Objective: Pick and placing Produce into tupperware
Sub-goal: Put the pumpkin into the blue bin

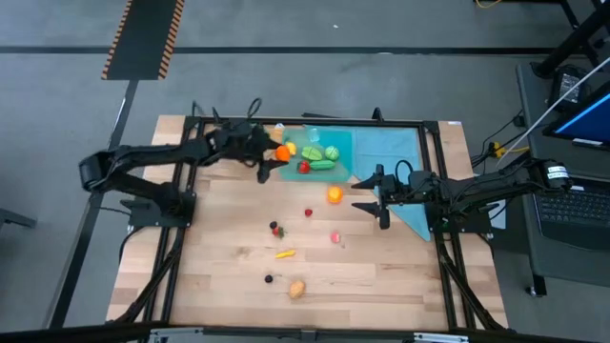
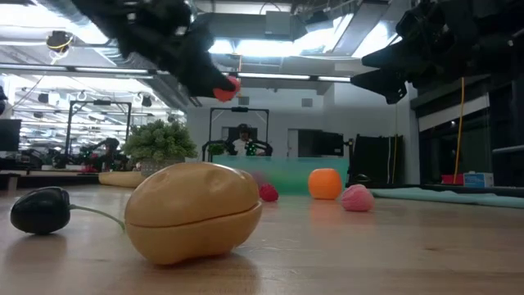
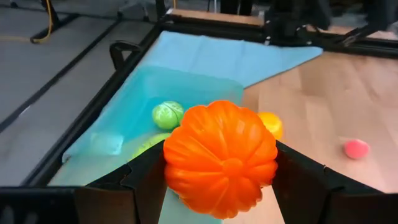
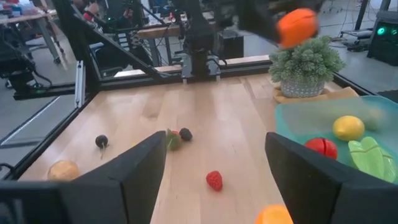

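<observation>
My left gripper (image 1: 274, 157) hangs over the left end of the tupperware (image 1: 329, 141), a clear teal container that rests flat on the teal cloth, and is shut on an orange toy pumpkin (image 3: 221, 155). Inside the tupperware lie a green cabbage (image 3: 168, 115), a lemon (image 4: 348, 127), a red tomato (image 4: 322, 147) and a green leafy piece (image 4: 370, 155). My right gripper (image 1: 378, 197) is open above the table just right of an orange (image 1: 335, 194), holding nothing. More produce lies loose on the wood: a strawberry (image 4: 214, 180), a pink piece (image 1: 335, 236), a tan potato (image 2: 192, 211). My left gripper pinches the orange pumpkin between its two fingers (image 3: 146, 180), one on each of its ribbed sides (image 3: 177, 165). The pumpkin is lifted clear, high above the table in the low view (image 2: 225, 88), and over the tupperware's left end.
A bushy green plant on a tan wooden dish (image 4: 305, 62) stands beside the tupperware. The teal cloth (image 1: 405, 157) reaches to the table's right side under the right arm. A dark berry (image 2: 41, 209), a yellow-orange piece (image 1: 284, 253) and a dark-red piece (image 1: 275, 229) lie toward the near edge.
</observation>
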Motion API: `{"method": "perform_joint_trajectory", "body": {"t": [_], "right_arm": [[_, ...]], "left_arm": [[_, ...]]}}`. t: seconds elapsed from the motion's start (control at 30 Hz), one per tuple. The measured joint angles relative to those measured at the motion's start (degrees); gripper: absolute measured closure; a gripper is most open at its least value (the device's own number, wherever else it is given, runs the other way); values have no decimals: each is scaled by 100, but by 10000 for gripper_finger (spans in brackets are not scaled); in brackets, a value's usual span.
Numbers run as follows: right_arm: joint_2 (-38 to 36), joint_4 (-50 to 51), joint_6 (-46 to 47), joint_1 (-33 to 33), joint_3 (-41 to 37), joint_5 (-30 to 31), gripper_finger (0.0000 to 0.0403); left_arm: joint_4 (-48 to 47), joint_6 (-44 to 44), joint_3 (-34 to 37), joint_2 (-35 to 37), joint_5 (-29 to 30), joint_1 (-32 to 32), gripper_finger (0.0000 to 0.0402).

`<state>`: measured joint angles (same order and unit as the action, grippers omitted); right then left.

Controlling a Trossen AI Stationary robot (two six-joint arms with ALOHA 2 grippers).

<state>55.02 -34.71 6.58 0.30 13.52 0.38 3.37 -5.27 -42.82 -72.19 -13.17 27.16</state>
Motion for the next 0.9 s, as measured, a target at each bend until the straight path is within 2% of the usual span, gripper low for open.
{"method": "perform_joint_trajectory", "body": {"t": [0.3, 0.6, 0.73, 0.9], "right_arm": [[0, 49, -217, -4, 0, 0, 128], [0, 49, -259, -4, 0, 0, 128], [0, 47, -276, -7, 0, 0, 128], [0, 51, -251, -7, 0, 0, 127]], "left_arm": [[-2095, -258, -2049, -1285, 17, 342, 168], [-3773, -440, -3650, -2241, 163, 560, 168], [-4384, -445, -4124, -2442, 359, 560, 168], [-4496, -449, -4153, -2506, 374, 501, 168]]}}
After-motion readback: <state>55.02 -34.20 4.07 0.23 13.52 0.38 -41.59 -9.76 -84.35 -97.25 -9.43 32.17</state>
